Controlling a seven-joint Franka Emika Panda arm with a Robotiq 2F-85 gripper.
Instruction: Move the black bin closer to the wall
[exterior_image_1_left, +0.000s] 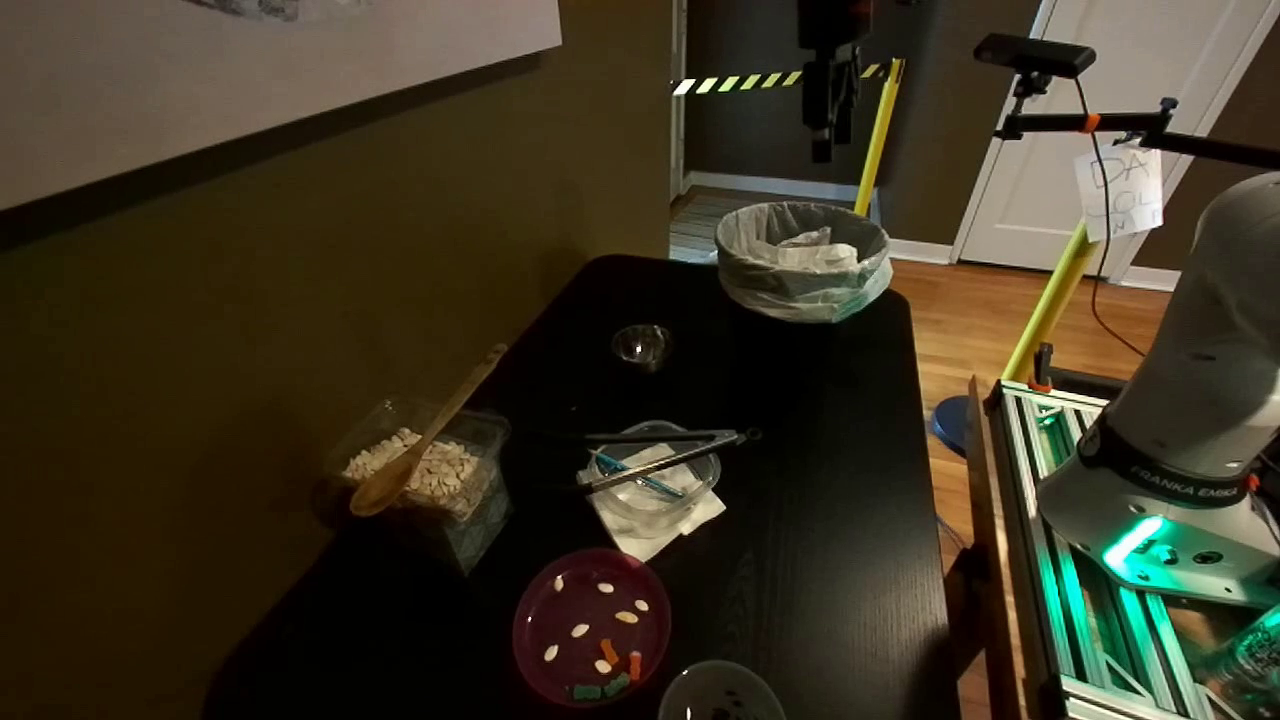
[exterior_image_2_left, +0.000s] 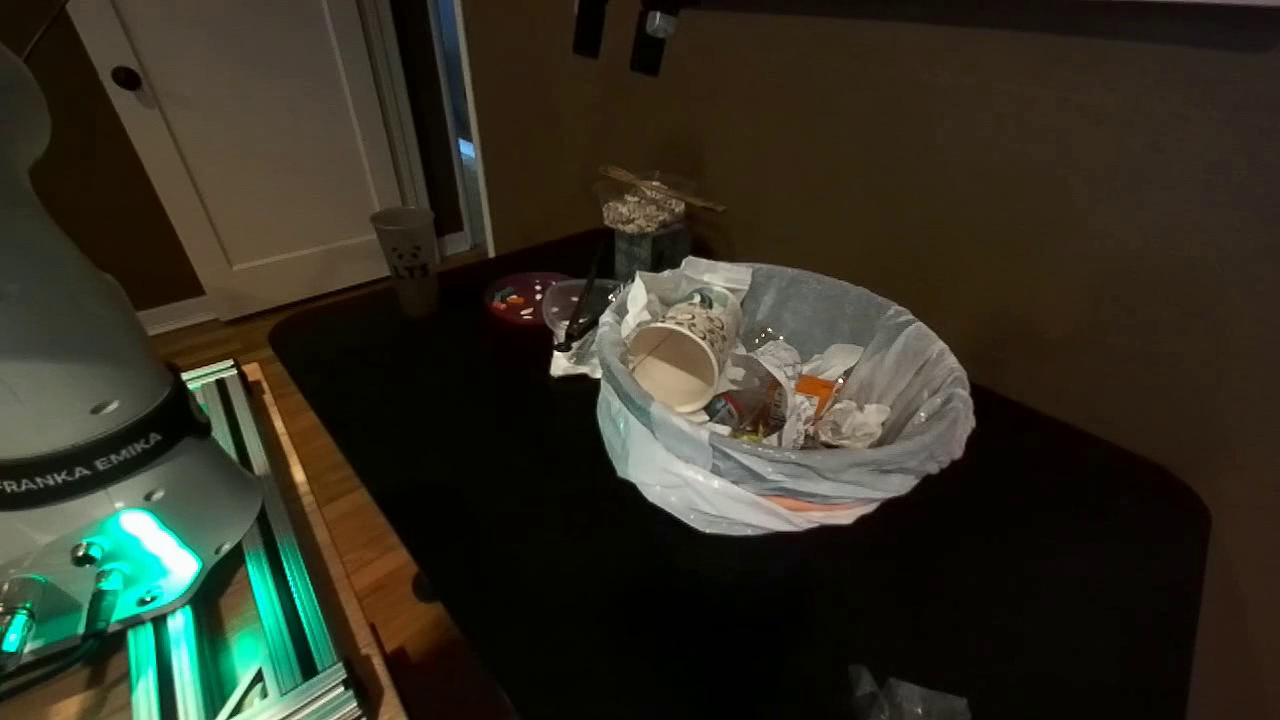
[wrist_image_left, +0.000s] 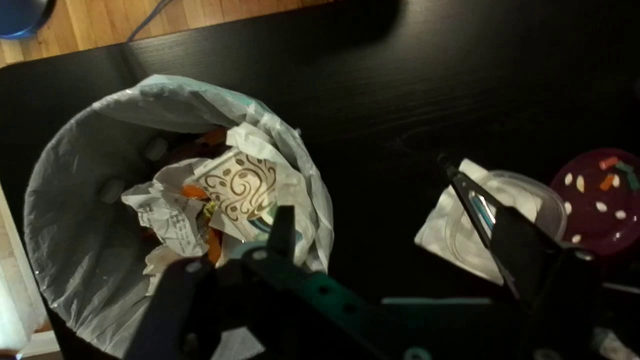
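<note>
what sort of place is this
Probably a room in a home, or perhaps an office, set up for robot work: a white panelled door, wooden floor and a mounted Franka arm suggest it.

Dim and Dark, with Bright Spots

Both exterior views look dim to us. A green light (exterior_image_1_left: 1133, 541) glows bright on the robot's base (exterior_image_1_left: 1200, 525) and turns the metal rails (exterior_image_2_left: 283, 580) green. A dark shadow (exterior_image_1_left: 100, 198) hangs under the wall picture (exterior_image_1_left: 300, 90). The black table (exterior_image_1_left: 830, 560) shines softly in some spots. In the wrist view, we find white glare (wrist_image_left: 10, 315) at the left edge, and the gripper (wrist_image_left: 395, 220) looks dark and blurry.
</note>
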